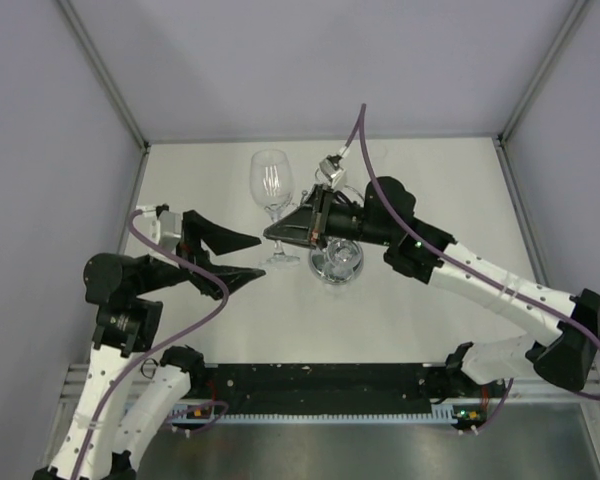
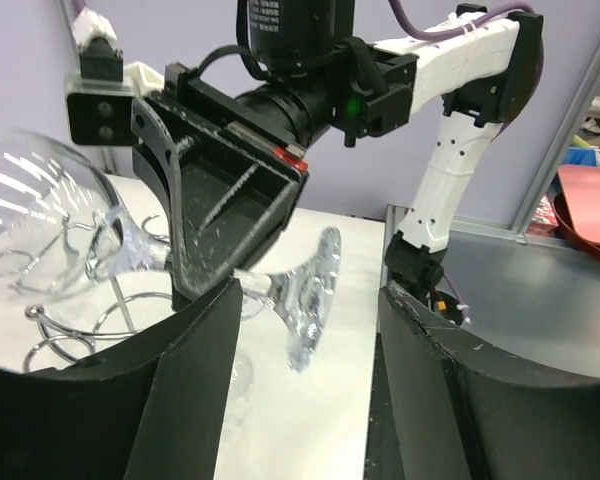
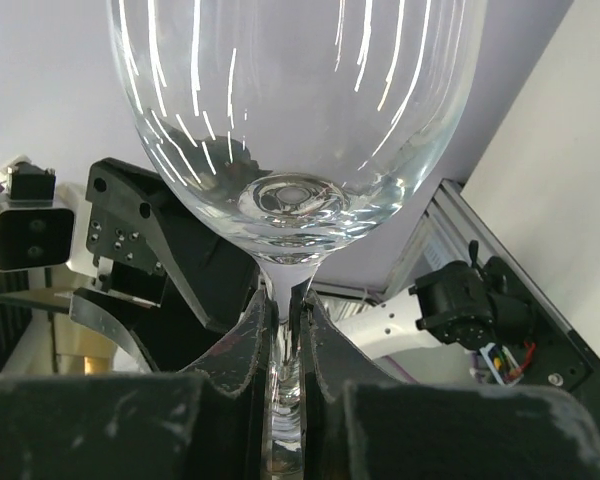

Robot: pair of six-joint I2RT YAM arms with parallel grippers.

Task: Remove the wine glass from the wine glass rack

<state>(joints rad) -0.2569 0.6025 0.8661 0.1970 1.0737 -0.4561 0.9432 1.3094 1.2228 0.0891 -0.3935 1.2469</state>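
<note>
The clear wine glass [image 1: 272, 183] is held upright in the air just left of the wine glass rack, whose round mirrored base [image 1: 337, 263] shows under my right arm. My right gripper [image 1: 282, 233] is shut on the glass stem; in the right wrist view the stem [image 3: 285, 300] sits pinched between my fingers [image 3: 235, 350] with the bowl [image 3: 290, 100] above. My left gripper [image 1: 252, 258] is open and empty, its tips beside the glass foot [image 1: 280, 259]. In the left wrist view the foot [image 2: 310, 290] hangs between my open fingers [image 2: 180, 400], with the rack's chrome rings [image 2: 65, 340] at the left.
Grey enclosure walls with metal corner posts [image 1: 110, 85] surround the white table [image 1: 430, 180]. My right arm [image 1: 460, 265] crosses over the rack. A dark rail [image 1: 320, 385] runs along the near edge.
</note>
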